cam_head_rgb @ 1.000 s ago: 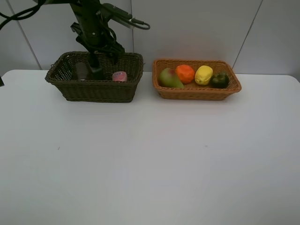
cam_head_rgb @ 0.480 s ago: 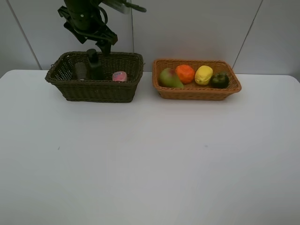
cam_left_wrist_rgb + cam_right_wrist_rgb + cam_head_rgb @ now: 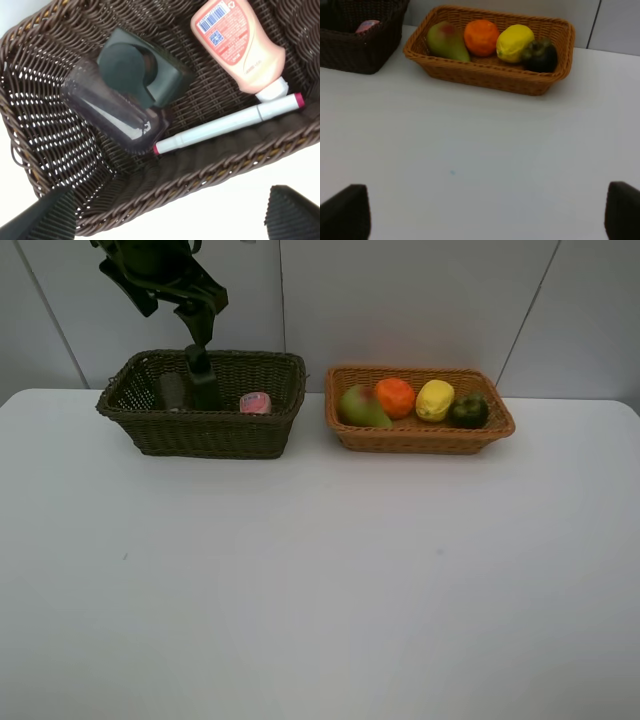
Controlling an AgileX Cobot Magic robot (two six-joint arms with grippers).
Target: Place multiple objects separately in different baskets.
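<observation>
Four fruits sit in the tan basket [image 3: 419, 437]; the dark basket [image 3: 165, 185] holds green bottle [image 3: 137, 75], pink bottle [image 3: 240, 42] and marker [image 3: 230, 123], its long axis along the near wall. Left gripper [image 3: 195, 315] hangs released directly above; right gripper [image 3: 485, 212] empty, wide, well apart.

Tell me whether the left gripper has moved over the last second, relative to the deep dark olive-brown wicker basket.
Yes. The left gripper has risen out of the dark olive-brown wicker basket and now hangs above its back rim, shifted slightly left, jaws open.
</observation>
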